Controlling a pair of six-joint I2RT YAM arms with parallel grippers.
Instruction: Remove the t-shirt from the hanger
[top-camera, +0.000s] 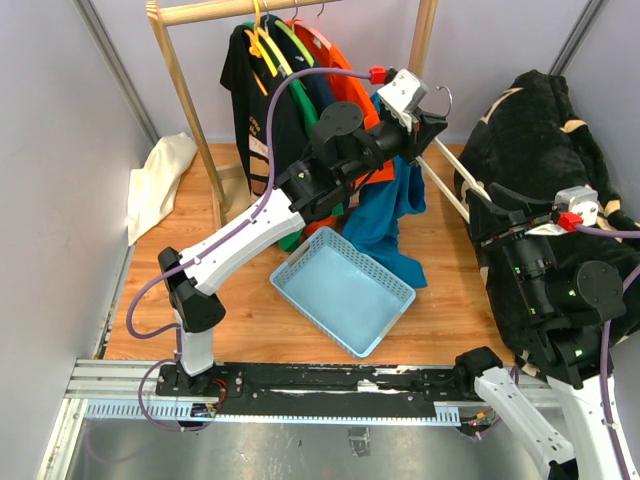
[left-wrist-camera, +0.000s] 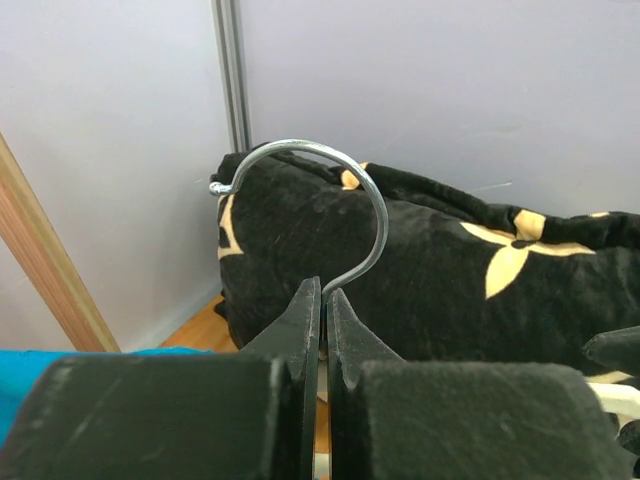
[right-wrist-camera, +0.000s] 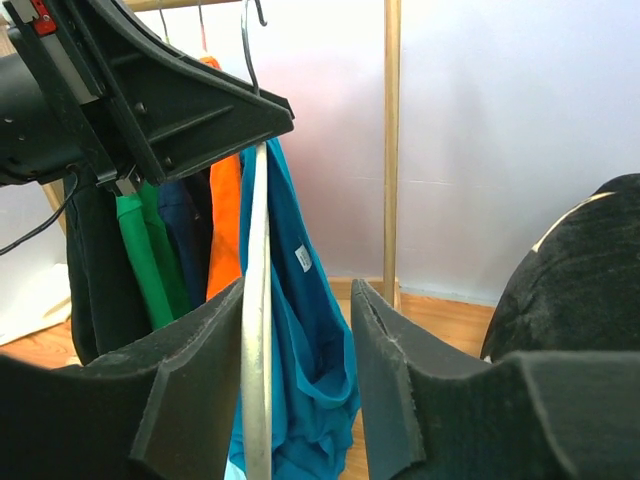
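Observation:
The teal t-shirt (top-camera: 392, 212) droops from a white hanger (top-camera: 452, 187), its lower end resting by the basket. My left gripper (top-camera: 430, 118) is raised over the middle of the floor. In the left wrist view that gripper (left-wrist-camera: 325, 292) is shut on the base of the hanger's metal hook (left-wrist-camera: 372, 205). My right gripper (top-camera: 498, 218) reaches in from the right at the hanger's lower arm. In the right wrist view its jaws (right-wrist-camera: 298, 300) stand apart with the white hanger (right-wrist-camera: 256, 340) between them, against the left finger (right-wrist-camera: 190, 370). The t-shirt (right-wrist-camera: 312, 340) hangs just behind.
A light blue basket (top-camera: 382, 322) lies tilted on the wooden floor under the shirt. Behind stands a wooden rack (top-camera: 190, 95) carrying black, green, navy and orange shirts (top-camera: 262, 100). A black patterned blanket (top-camera: 540, 130) fills the right side; a white cloth (top-camera: 160, 180) lies at left.

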